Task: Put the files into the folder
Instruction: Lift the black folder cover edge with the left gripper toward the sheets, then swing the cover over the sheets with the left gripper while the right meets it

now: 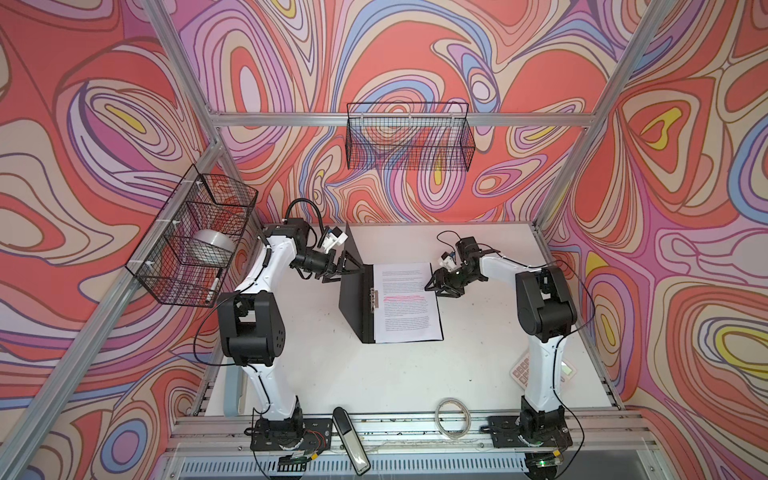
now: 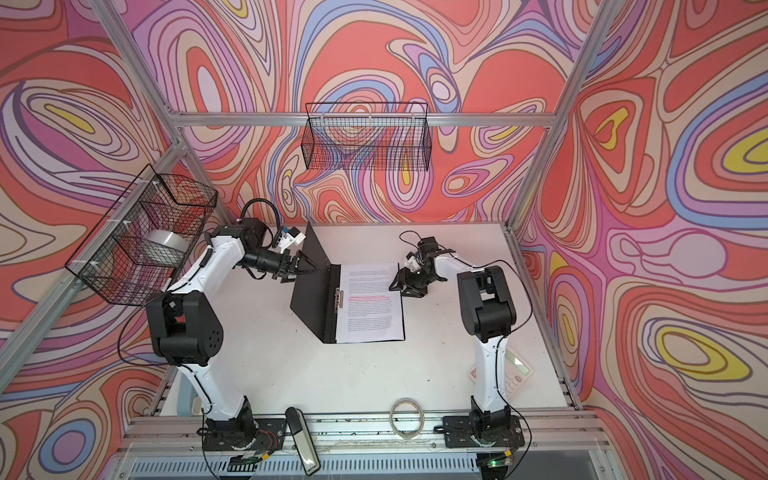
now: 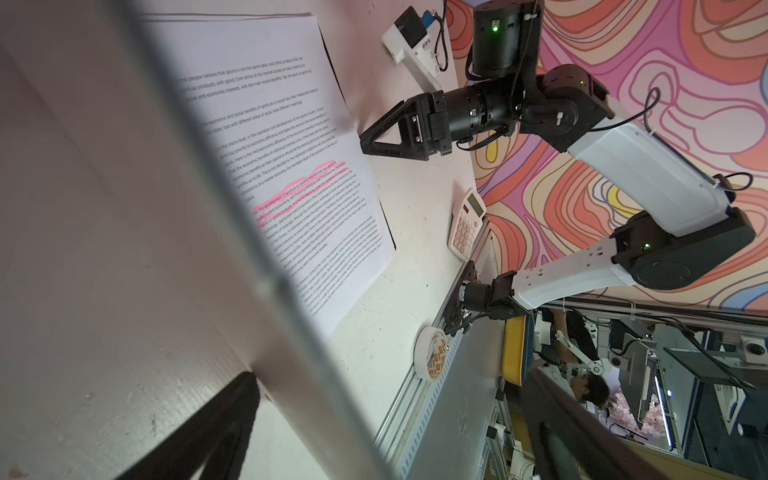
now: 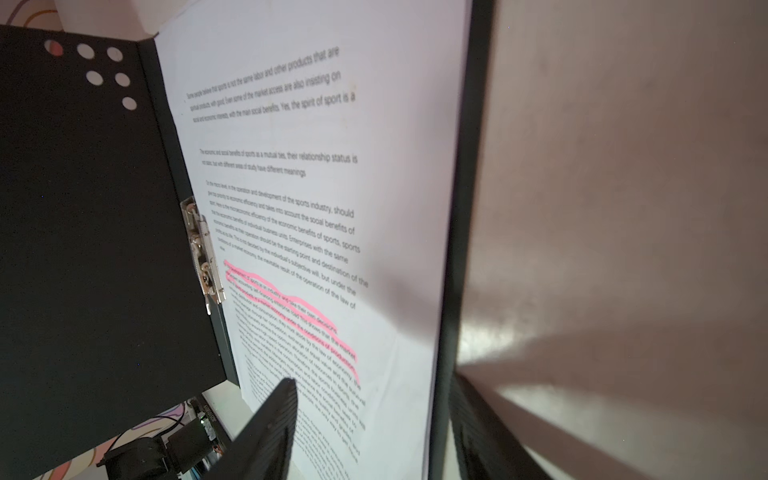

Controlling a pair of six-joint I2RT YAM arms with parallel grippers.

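Looks nearly finished. Shows the files (image 1: 405, 303) already lying flat inside the folder (image 1: 353, 301), on the half resting on the table (image 1: 374, 374), squared against the metal clip (image 1: 375, 299) at the spine. Cannot tell whether pinned under that clip or merely beside it. Leaves, as a judgement, little beyond the shutting: finds the folder's other cover tilted up from the spine, black inside facing the sheets. Places the left gripper (image 1: 351, 268) at that raised cover's free edge, jaws spread wide with the edge loose between them, clamped on nothing. Places the right gripper (image 1: 433, 289) at the folder's edge opposite the spine, jaws apart, straddling the rim of sheets and back cover, gripping nothing so far as seen. Sits in the cover's swing, so probably needs pulling clear first. Elsewhere: a pale calculator (image 3: 467, 224) well apart from the folder, beyond the right gripper; a tape roll (image 3: 432, 353) and a long dark-and-silver tool (image 1: 351, 440) well apart too, toward the arm bases. None near the cover's path.
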